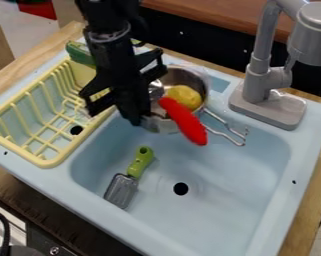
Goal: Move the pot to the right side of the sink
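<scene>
Gripper [139,119] at the pot's [201,82] rim
The gripper hung against the pot's left side in view, its grasp impossible to tell; the pot was at the sink's [256,165] back edge, a yellow item [184,96] inside.

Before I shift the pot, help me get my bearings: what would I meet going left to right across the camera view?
Yellow dish rack → green-handled utensil → metal pot → gray faucet.
</scene>
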`<state>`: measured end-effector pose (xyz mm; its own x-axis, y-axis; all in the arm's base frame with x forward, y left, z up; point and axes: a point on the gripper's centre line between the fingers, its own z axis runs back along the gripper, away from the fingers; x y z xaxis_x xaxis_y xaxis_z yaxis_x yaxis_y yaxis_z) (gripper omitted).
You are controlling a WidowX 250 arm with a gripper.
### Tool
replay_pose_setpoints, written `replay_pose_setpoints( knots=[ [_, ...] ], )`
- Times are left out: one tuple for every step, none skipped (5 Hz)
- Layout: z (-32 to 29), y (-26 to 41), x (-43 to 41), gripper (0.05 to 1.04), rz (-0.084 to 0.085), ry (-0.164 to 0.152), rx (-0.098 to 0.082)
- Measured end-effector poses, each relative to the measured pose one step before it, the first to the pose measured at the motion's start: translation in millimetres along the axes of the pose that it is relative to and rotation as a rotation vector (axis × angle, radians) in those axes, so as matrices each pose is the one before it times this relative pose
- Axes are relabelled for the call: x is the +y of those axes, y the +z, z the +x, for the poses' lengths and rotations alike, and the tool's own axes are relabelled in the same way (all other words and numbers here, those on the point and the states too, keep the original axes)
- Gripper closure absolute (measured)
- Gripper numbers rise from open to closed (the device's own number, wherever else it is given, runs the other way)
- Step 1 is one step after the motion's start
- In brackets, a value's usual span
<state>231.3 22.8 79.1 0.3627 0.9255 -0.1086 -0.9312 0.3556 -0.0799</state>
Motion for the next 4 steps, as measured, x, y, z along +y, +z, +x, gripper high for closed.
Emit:
replay_pose_setpoints(
  knots=[
    [-22.42,-1.17,15.0,1.028,0.0231,-0.0404,-0.0047],
    [-18.02,-2.62,7.18,1.029,-0.0002,-0.0031,0.0337],
    [-13.47,-7.92,7.48,1.029,-0.0101,0.0869,0.0173],
    [-2.03,-7.36,3.75,1.029,-0.0661,0.0724,-0.0444]
  ],
)
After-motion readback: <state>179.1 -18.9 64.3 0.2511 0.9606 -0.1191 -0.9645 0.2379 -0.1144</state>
